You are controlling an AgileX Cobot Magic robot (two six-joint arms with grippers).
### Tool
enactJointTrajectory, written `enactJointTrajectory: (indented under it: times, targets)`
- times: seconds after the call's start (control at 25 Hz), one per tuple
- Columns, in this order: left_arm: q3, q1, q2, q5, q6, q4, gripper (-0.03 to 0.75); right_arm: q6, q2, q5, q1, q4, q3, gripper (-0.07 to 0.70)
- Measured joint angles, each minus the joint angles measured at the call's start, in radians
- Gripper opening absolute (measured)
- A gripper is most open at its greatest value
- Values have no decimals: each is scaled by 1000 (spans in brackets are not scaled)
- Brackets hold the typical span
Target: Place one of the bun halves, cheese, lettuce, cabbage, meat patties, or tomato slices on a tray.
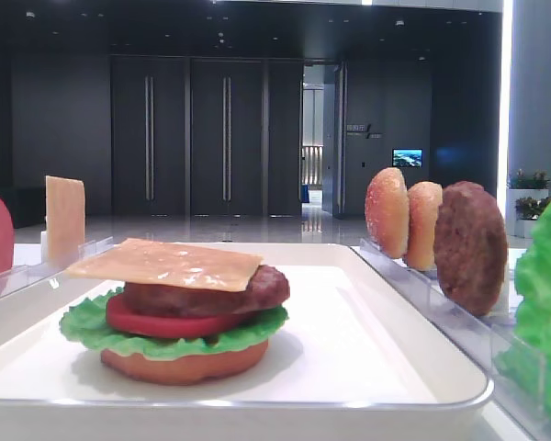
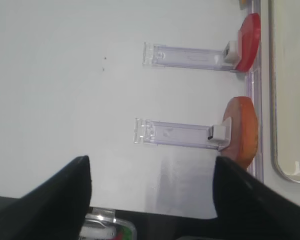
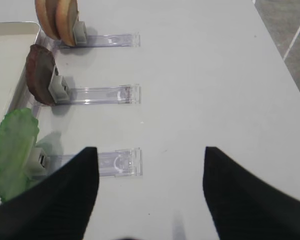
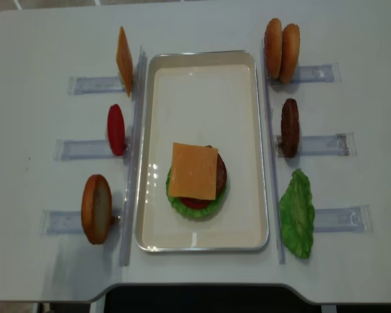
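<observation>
On the white tray (image 4: 202,72) sits a stack: bun half, lettuce, tomato slice, meat patty, with the cheese (image 4: 193,171) (image 1: 165,264) flat on top. No gripper shows in either exterior view. In its wrist view my left gripper (image 2: 151,159) hangs open and empty over the table's near edge, short of a racked bun half (image 2: 240,130) and a tomato slice (image 2: 247,42). My right gripper (image 3: 150,150) is open and empty over bare table, beside racked lettuce (image 3: 12,150), a meat patty (image 3: 39,74) and two bun halves (image 3: 57,17).
Clear slotted racks (image 4: 85,149) flank the tray on both sides. A second orange slice (image 4: 124,60) stands upright in the far left rack. A clear object with red and green inside (image 2: 107,227) lies below the table edge in the left wrist view.
</observation>
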Motion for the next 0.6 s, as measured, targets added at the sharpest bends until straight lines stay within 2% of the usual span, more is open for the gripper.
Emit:
enactJointTrajectory:
  times: [0.16,0.4,0.6]
  targets:
    - [75,0,-151,-15,37,-24,579,0,0,0,0,0,0,432]
    - [185,0,-355,-78,90,-69,579,0,0,0,0,0,0,432]
    - [286,0,-479,-107,119,-113,579,0,0,0,0,0,0,432]
